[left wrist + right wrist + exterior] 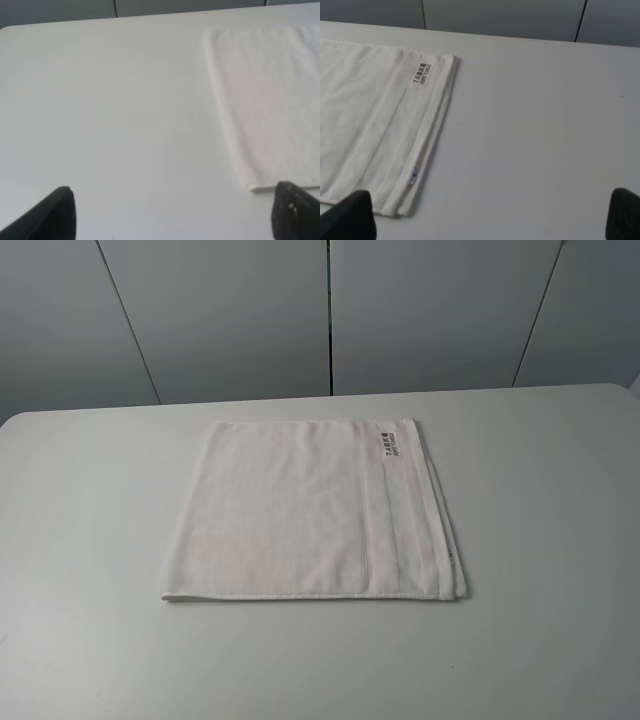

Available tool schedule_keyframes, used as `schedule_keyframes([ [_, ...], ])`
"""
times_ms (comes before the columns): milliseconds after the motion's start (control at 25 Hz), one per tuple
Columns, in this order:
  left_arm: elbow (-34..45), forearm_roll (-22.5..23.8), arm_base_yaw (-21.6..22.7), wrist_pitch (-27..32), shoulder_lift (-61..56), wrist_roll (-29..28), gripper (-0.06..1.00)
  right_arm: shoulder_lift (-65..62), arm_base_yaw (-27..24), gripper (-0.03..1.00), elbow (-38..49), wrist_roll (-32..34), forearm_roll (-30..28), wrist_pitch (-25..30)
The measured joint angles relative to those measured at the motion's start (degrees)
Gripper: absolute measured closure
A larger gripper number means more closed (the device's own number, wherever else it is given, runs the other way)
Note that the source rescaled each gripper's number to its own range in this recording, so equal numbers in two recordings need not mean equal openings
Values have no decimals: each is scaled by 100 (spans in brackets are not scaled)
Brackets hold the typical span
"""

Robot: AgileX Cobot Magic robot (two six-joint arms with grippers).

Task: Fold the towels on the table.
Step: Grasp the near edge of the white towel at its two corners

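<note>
A white terry towel (310, 512) lies flat in the middle of the white table (90, 540), folded into a rough square. Its woven border band and small grey printed label (389, 445) run along its right side. Neither arm shows in the exterior high view. In the left wrist view the left gripper (172, 212) is open over bare table, with the towel (270, 100) beside it and one black fingertip (292, 212) near the towel's corner. The right gripper (490, 215) is open too, above bare table beside the towel's layered edge (427, 150) and label (420, 73).
Grey wall panels (330, 310) stand behind the table's far edge. Bare tabletop stretches on both sides of the towel and in front of it. The table's rounded far corners show at the left (15, 420) and right (625, 390).
</note>
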Motion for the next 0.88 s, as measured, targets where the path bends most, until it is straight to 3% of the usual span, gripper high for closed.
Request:
schedule_keyframes([
  [880, 0, 31, 0, 0, 0, -11, -6, 0, 0, -3, 0, -25, 0, -11],
])
